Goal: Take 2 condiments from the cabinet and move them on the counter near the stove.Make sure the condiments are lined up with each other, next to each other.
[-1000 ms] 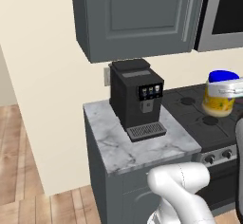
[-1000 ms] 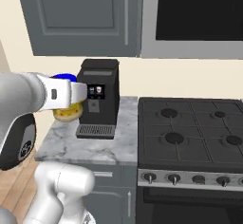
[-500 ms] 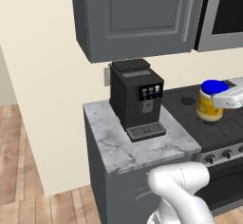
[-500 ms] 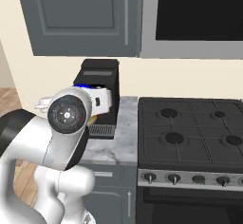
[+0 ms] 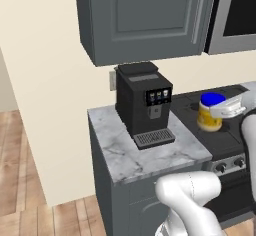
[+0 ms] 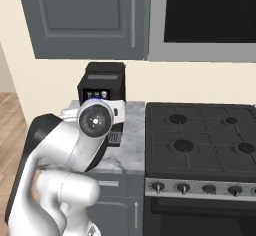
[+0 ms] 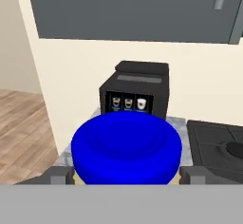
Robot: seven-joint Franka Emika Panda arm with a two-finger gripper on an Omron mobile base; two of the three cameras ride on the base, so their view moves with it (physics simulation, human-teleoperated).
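Lowered and swung in since a second ago, the yellow jar (image 5: 210, 113) now hangs in the air in front of the counter, left of the stove.

Gripper (image 7: 127, 175) is clamped on the jar: in the hand view the dark fingertips (image 7: 59, 175) sit against either side of the body just under the blue lid (image 7: 126, 144), and from the left base view the white hand reaches in from the right to hold it upright. On the marble counter stands a black coffee machine (image 5: 142, 103), behind the jar; overhead, the dark grey cabinet (image 5: 145, 15) has its door shut.
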